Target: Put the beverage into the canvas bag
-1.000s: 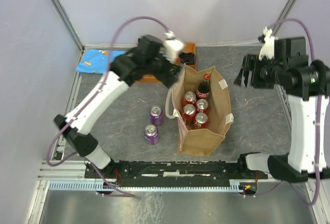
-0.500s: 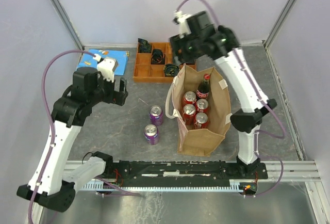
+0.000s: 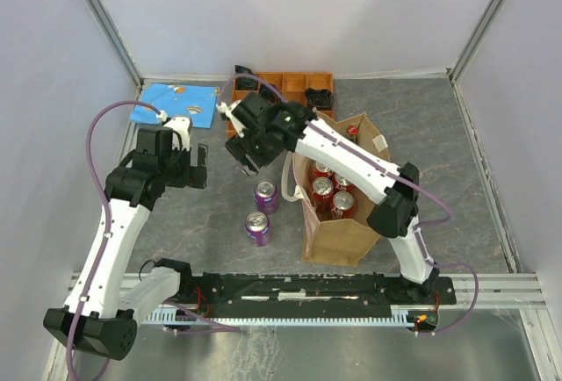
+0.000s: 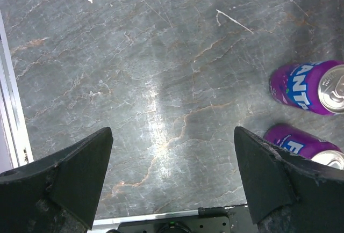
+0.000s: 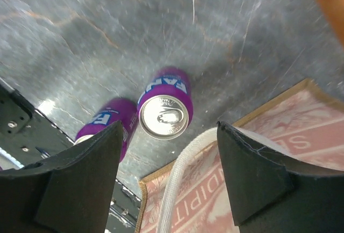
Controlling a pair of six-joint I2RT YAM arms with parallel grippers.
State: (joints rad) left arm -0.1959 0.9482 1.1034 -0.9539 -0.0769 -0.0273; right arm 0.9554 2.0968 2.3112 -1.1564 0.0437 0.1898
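Note:
Two purple beverage cans [image 3: 266, 195] [image 3: 257, 227] stand on the table left of the tan canvas bag [image 3: 351, 227]. The bag holds several red cans [image 3: 323, 190] and a cola bottle [image 3: 353, 132]. My right gripper [image 3: 247, 158] hovers open just left of the bag's rim, above the purple cans. In the right wrist view the nearer can [image 5: 164, 109] sits below the open gripper [image 5: 169, 175], beside the bag's white handle [image 5: 183, 174] and red lettering. My left gripper [image 3: 195, 167] is open and empty over bare table; in its wrist view the gripper [image 4: 172, 182] has both cans [image 4: 314, 87] [image 4: 303, 144] off to the right.
An orange compartment tray [image 3: 283, 79] with black parts stands at the back. A blue cloth [image 3: 171, 103] lies at the back left. Metal frame rails border the table, and the arm bases' black bar [image 3: 299, 289] runs along the near edge.
My right arm has swung from right of the bag down and left to above the purple cans, jaws slightly wider. The left gripper has moved well left and down.

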